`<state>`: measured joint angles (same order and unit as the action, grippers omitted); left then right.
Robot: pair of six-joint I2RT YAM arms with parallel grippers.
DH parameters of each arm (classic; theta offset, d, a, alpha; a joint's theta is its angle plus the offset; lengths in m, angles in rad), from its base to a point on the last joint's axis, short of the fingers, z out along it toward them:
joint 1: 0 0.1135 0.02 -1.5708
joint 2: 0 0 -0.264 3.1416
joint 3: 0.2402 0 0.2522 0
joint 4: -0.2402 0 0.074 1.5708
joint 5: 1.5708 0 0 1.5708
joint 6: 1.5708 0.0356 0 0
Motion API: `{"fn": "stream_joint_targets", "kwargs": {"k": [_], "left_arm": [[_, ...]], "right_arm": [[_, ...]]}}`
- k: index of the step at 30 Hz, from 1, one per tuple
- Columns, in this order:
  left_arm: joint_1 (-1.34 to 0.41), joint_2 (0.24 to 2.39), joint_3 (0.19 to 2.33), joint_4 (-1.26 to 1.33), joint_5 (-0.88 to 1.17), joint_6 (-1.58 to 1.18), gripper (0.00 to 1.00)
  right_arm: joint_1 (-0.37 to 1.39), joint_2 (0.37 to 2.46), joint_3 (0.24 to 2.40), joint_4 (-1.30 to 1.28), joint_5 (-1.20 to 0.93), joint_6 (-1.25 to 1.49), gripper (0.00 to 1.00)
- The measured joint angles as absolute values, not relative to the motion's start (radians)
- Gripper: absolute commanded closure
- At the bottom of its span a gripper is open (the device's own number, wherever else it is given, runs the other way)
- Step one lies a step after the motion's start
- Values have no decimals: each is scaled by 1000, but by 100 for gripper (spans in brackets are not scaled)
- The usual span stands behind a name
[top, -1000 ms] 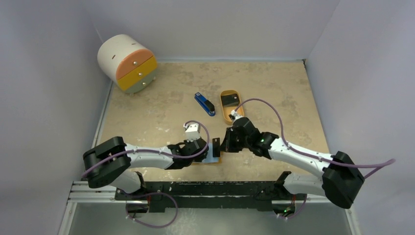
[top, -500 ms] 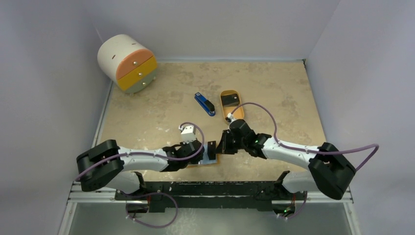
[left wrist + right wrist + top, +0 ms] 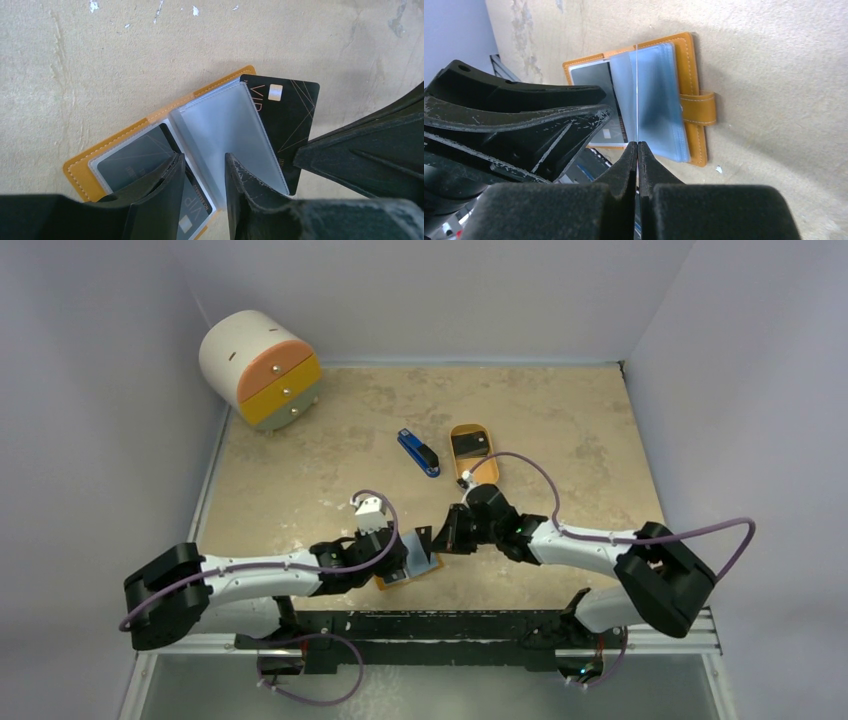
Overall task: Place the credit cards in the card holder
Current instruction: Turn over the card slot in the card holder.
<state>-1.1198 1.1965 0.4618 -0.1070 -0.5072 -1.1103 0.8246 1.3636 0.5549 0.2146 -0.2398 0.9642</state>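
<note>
The orange card holder [image 3: 115, 145] lies open on the table, its clear sleeves fanned out [image 3: 694, 75]. One dark credit card [image 3: 135, 155] sits inside a left-hand sleeve. My left gripper [image 3: 202, 162] hovers over the holder's spine, its jaws apart and holding nothing. A second black credit card [image 3: 290, 115] stands partly inside a right-hand sleeve. My right gripper [image 3: 637, 145] is shut on that card's near edge, which shows edge-on as a thin line [image 3: 637, 90]. From above, both grippers meet over the holder [image 3: 418, 568] near the front edge.
A blue-and-black stapler [image 3: 418, 452] lies mid-table. Beside it is an oval orange tray [image 3: 473, 468] with a dark item in it. A round white drawer unit [image 3: 262, 368] stands at the back left. Walls close in both sides.
My left gripper has gone from shut to open and its arm has drawn back to the left. The holder has turned and shifted left. My right gripper has followed with the card.
</note>
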Motion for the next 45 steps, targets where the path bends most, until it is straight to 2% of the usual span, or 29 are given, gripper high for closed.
{"fn": "stream_joint_targets", "kwargs": {"k": [18, 34, 42, 45], "left_arm": [[-1120, 974, 459, -295, -589, -1178, 61], [-1120, 871, 408, -431, -650, -1258, 65], [-1120, 840, 399, -424, -659, -1264, 72], [-1120, 820, 372, -369, -643, -1254, 81]], "right_arm": [[860, 1484, 639, 260, -357, 914, 100], [892, 1564, 727, 214, -358, 855, 100], [892, 1608, 735, 217, -358, 855, 100], [892, 1616, 736, 223, -358, 855, 100]]}}
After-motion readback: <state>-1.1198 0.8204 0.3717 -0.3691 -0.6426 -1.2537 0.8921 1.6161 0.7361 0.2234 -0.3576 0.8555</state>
